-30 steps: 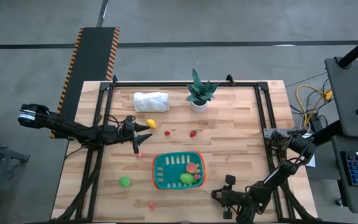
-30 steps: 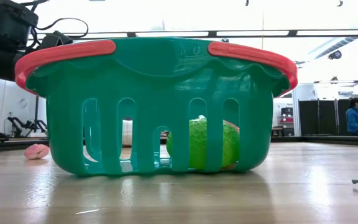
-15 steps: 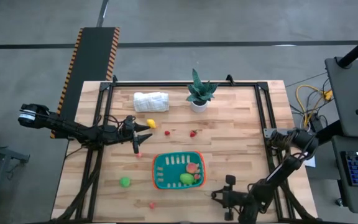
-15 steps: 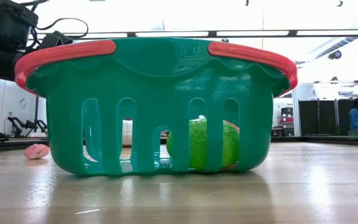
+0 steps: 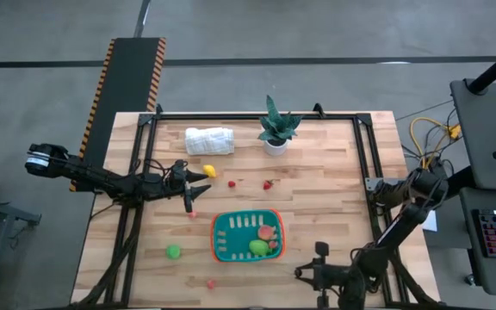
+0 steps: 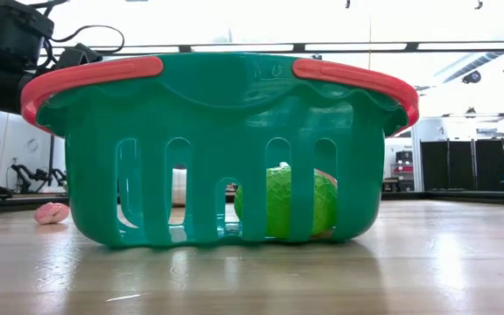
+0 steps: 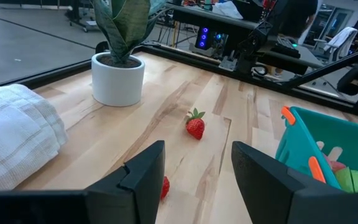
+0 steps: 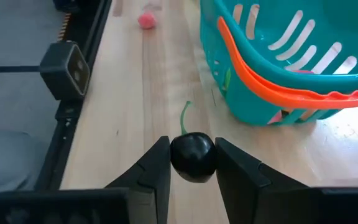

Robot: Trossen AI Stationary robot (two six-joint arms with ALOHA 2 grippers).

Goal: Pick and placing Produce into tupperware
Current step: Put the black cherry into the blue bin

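At the lower right of the high view, the right jaws (image 5: 320,251) sit just beside the basket (image 5: 214,234), clenched on a dark cherry (image 8: 192,157). The right wrist view shows the cherry squeezed between the two fingers (image 8: 151,171), its green stem pointing up.

The risk, as I judge it: the cherry is round, smooth and pinched only at its sides, so a quick lift or swing could let it squirt out and roll across the bench (image 5: 334,181). The rim also stands higher than the jaws, so a low approach could knock the basket aside or bump the cherry loose against the wall.

Near the left middle of the high view, the left jaws (image 5: 203,173) hang released and empty. A strawberry (image 7: 195,126) lies well ahead of them, a small red piece (image 7: 165,186) just beside one finger, the lemon (image 5: 209,171) close by. Green (image 5: 257,248) and pink (image 5: 266,232) pieces already lie in the basket.
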